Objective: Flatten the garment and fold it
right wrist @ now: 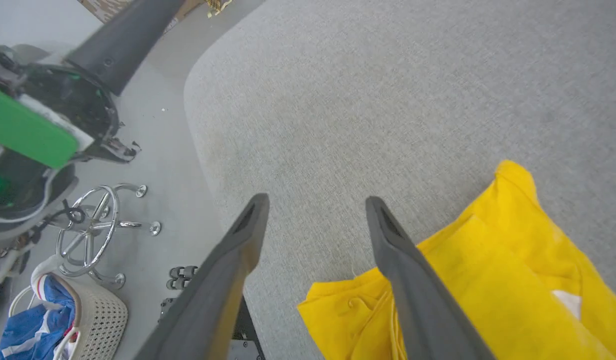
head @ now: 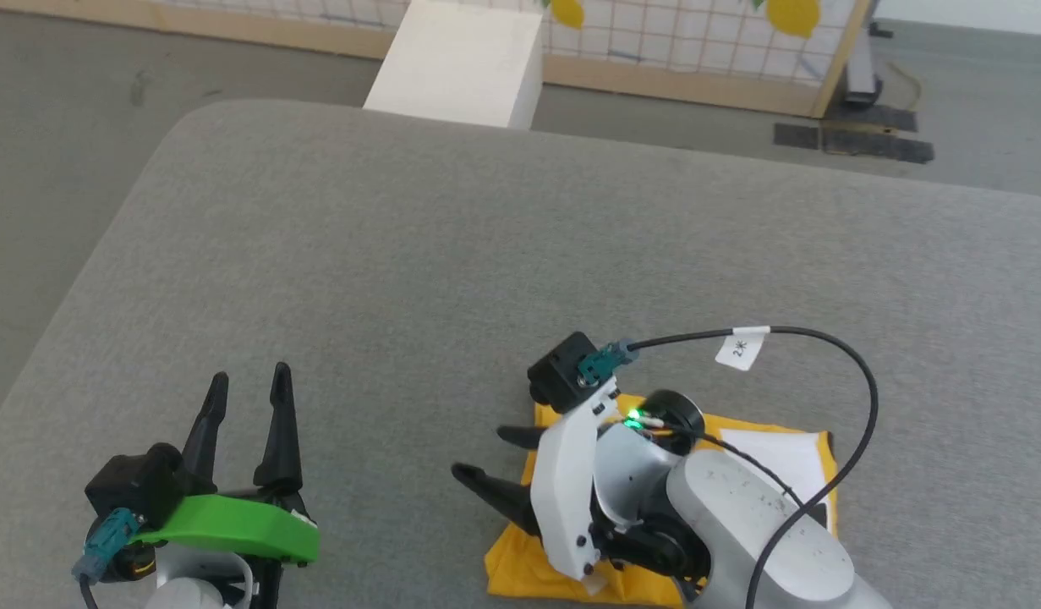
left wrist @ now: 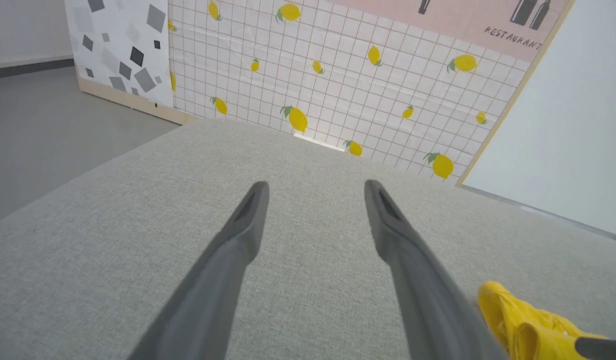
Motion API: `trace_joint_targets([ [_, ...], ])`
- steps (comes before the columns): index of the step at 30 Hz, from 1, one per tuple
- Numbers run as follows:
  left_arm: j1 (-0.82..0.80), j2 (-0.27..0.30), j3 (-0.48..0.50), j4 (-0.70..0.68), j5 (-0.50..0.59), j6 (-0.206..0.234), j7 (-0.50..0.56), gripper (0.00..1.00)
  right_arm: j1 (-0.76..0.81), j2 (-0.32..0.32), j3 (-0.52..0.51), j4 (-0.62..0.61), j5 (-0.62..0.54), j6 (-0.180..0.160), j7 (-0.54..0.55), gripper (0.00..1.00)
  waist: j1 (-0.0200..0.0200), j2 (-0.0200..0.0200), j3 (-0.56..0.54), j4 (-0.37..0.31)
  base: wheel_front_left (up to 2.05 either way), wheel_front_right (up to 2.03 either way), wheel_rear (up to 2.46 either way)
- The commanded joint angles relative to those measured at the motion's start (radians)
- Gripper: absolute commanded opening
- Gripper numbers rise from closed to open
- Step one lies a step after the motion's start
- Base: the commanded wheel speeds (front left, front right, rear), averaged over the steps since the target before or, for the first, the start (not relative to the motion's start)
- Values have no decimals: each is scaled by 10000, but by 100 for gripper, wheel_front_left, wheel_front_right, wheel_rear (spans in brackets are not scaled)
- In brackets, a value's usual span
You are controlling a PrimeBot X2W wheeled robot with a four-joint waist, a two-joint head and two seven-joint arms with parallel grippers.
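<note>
Two grippers, both with their fingers spread and nothing between them, hung over the grey cloth-covered table [head: 486, 254]. The garment [head: 513, 560] lay at the near right of that surface as a compact yellow packet with a white patch showing on its upper layer, largely hidden in the head view by the right arm above it. The right gripper [head: 482, 454] reached across the packet toward the robot's left, and in the right wrist view [right wrist: 316, 201] one finger lay over the garment's [right wrist: 493, 280] edge while the other was over bare table. Whether that finger touched the cloth could not be told. The left gripper [head: 249, 378] was well apart from the garment, over bare table. In its own wrist view [left wrist: 316, 187] a bunched yellow corner [left wrist: 518, 325] sat at the lower right. Judging from the stacked layers, the folding looked close to finished and the step in hand seemed to be letting go after a fold. The edge nearest the right gripper appeared puckered and loose, though, so the next move probably called for pressing or tugging that edge flat, taking care not to drag the upper layers askew, before both arms drew clear.
</note>
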Motion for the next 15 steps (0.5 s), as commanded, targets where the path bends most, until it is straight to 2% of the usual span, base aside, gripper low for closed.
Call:
trace_joint_targets([
  [1, -79, 93, -30, -22, -3, -4, -16, 100, -143, -17, 0, -159, -26, -13, -211, 100, 0, 0, -295, -353, 0, 0, 0],
  [4, -65, 165, -105, -93, 122, 41, 5, 100, -131, -137, -248, -629, -381, -13, -768, 100, 0, 0, -516, -692, 0, 0, 0],
  [8, -80, 221, -184, -249, 349, 162, -8, 100, 196, -602, -1182, -1204, -1286, -13, -1466, 100, 0, 0, -718, -1124, 0, 0, 0],
  [11, -57, 257, -248, -377, 533, 281, -14, 100, 790, -878, -2440, -1747, -2097, -13, -1734, 100, 0, 0, -807, -1494, 0, 0, 0],
  [15, 47, 288, -327, -442, 728, 388, -29, 100, 1842, -875, -4055, -2351, -2911, -13, -1679, 100, 0, 0, -902, -1836, 0, 0, 0],
])
